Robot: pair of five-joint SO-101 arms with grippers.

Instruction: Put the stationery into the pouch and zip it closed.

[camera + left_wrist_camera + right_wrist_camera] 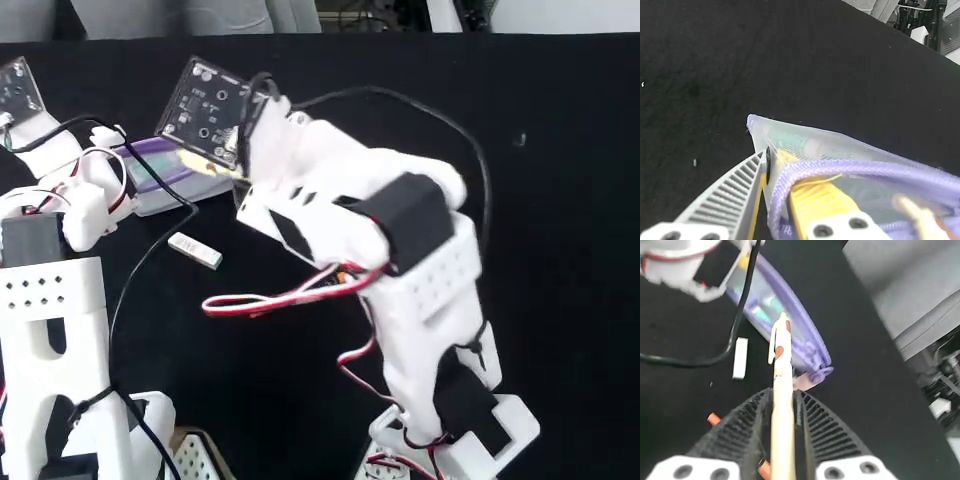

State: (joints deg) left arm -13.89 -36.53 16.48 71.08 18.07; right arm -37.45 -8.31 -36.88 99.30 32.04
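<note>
Left end effector is clamped on the corner of the purple mesh pouch, which is held up above the black counter. Right end effector is pinching a pen tight, tip aimed at the pouch. A little white eraser sits just beside it.

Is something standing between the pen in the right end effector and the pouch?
Nothing visible does. The pen, shut in the right end effector, points at the purple edge of the pouch. A black cable crosses the pouch beside the pen's tip, not in its line.
</note>
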